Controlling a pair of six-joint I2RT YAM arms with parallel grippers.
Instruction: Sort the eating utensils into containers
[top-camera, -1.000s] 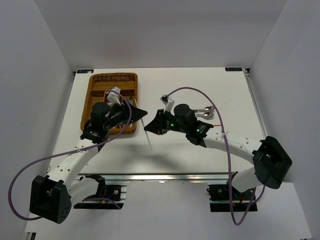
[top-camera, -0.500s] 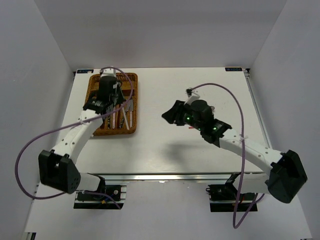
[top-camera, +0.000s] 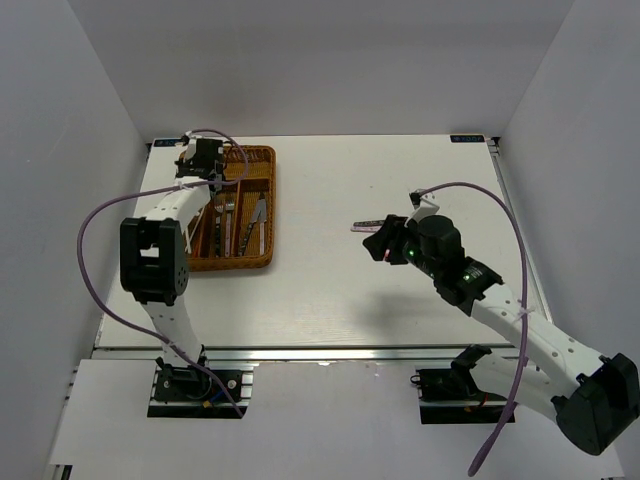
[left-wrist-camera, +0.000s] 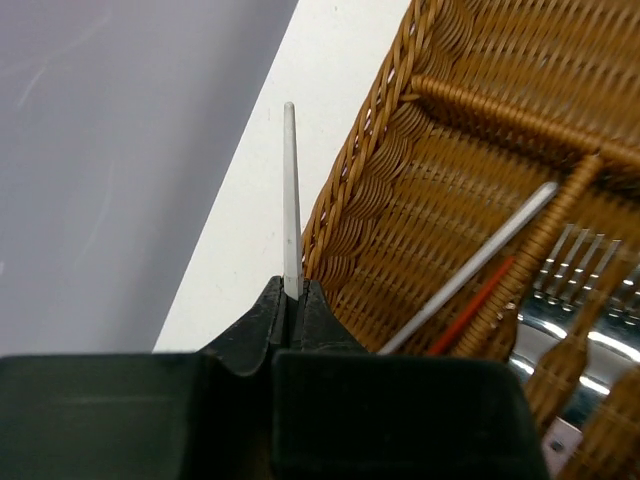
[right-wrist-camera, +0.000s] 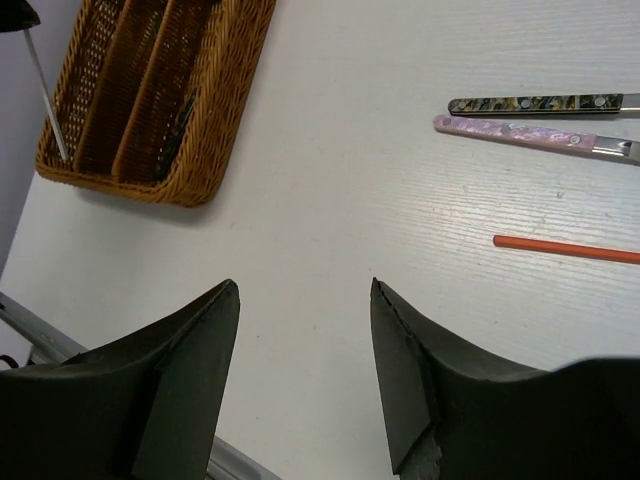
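Observation:
The woven tray (top-camera: 230, 264) lies at the back left, with forks (top-camera: 228, 215) and a knife (top-camera: 258, 215) in its slots. At the tray's far left corner my left gripper (top-camera: 205, 160) is shut on a pale chopstick (left-wrist-camera: 291, 190), which sticks out beside the tray wall (left-wrist-camera: 360, 190). A second pale chopstick (left-wrist-camera: 480, 265) and a red one (left-wrist-camera: 480, 305) lie inside. My right gripper (right-wrist-camera: 305, 285) hangs open over bare table. A pink-handled utensil (right-wrist-camera: 515, 132), a dark-handled one (right-wrist-camera: 530, 103) and a red chopstick (right-wrist-camera: 565, 248) lie ahead to its right.
White walls close in the table on the left, back and right. The left gripper (left-wrist-camera: 292, 290) is close to the left wall. The right arm's body (top-camera: 440, 245) hides part of the loose utensils in the top view.
The left gripper carried the pale chopstick from the table's middle to the tray's far left corner. The right gripper opened, let it go and drew back to the right.

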